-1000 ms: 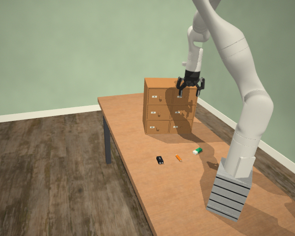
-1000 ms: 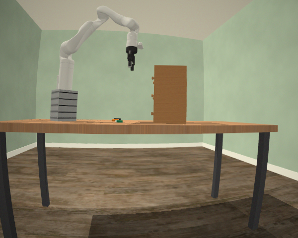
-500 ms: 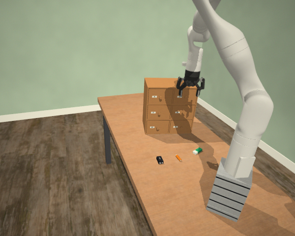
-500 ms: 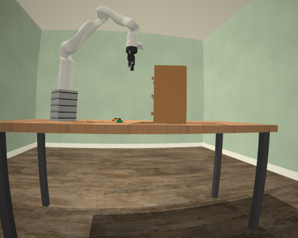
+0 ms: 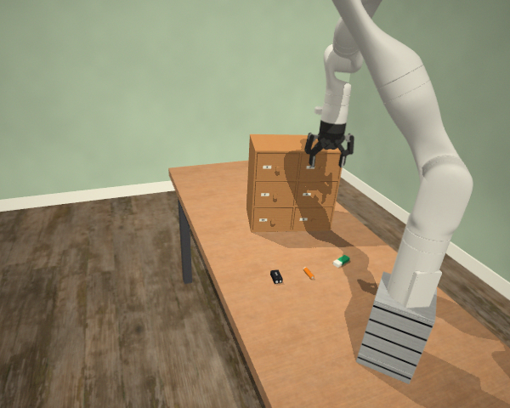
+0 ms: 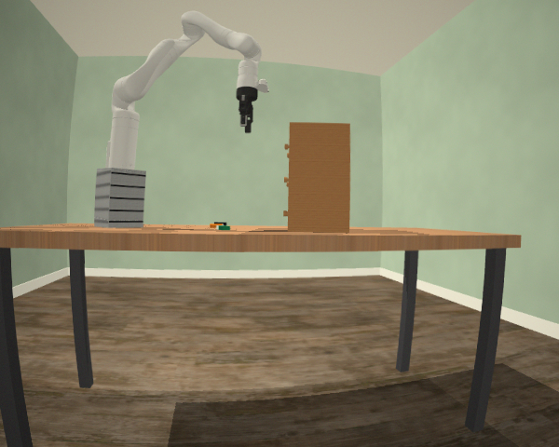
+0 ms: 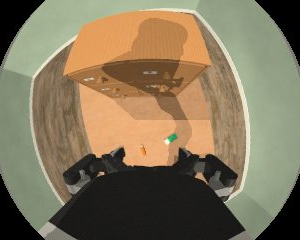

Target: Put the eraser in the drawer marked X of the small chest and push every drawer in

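Observation:
The green and white eraser (image 5: 341, 261) (image 6: 224, 227) (image 7: 171, 139) lies flat on the table in front of the chest. The wooden chest (image 5: 249, 189) (image 6: 319, 178) (image 7: 90, 50) stands upright with two columns of three drawers, each with a knob and a small white label. All its drawers look pushed in. The label letters are too small to read, so I cannot tell which drawer is marked X. My gripper (image 5: 327, 163) (image 6: 246, 129) (image 7: 150, 154) is open and empty, pointing down, high above the table and in front of the chest's upper part.
An orange stick-like thing (image 5: 308, 273) (image 6: 215, 224) (image 7: 143, 150) lies left of the eraser in the top view. Farther left is a small black thing (image 5: 276, 276). The table (image 5: 299, 333) (image 6: 251, 241) carries the robot's grey base block (image 5: 395, 337) (image 6: 119, 196). The arm's shadow crosses the chest front.

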